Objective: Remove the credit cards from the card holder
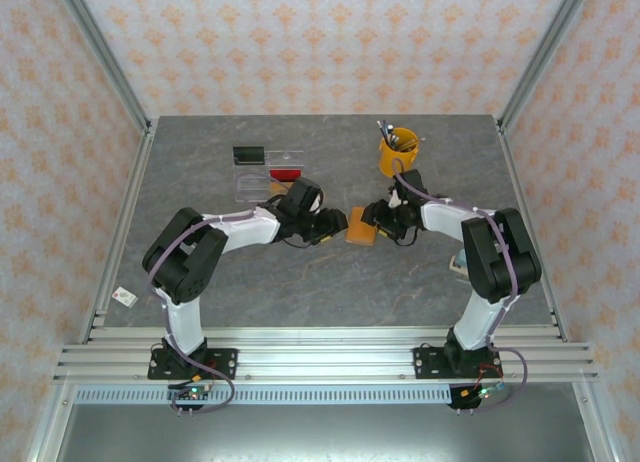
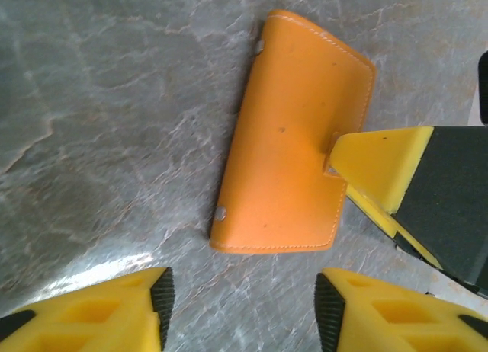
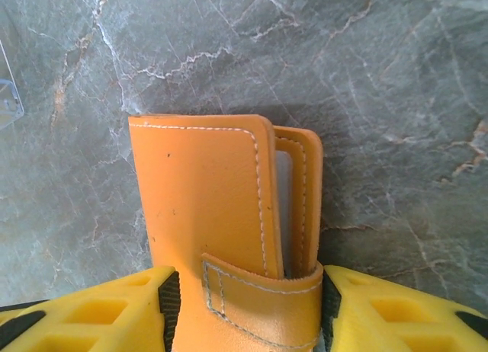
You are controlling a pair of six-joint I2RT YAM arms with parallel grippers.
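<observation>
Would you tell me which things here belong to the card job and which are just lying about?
Job: card holder; red card, lying in the clear tray; right gripper, clamped on the holder's strap end; left gripper, open just short of it.
Lying about: yellow cup of pens; black flat item; white tag.

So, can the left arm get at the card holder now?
Probably yes. The card holder lies flat just ahead of the open left gripper, bare table between; the right gripper seems to clamp only its strap end.
</observation>
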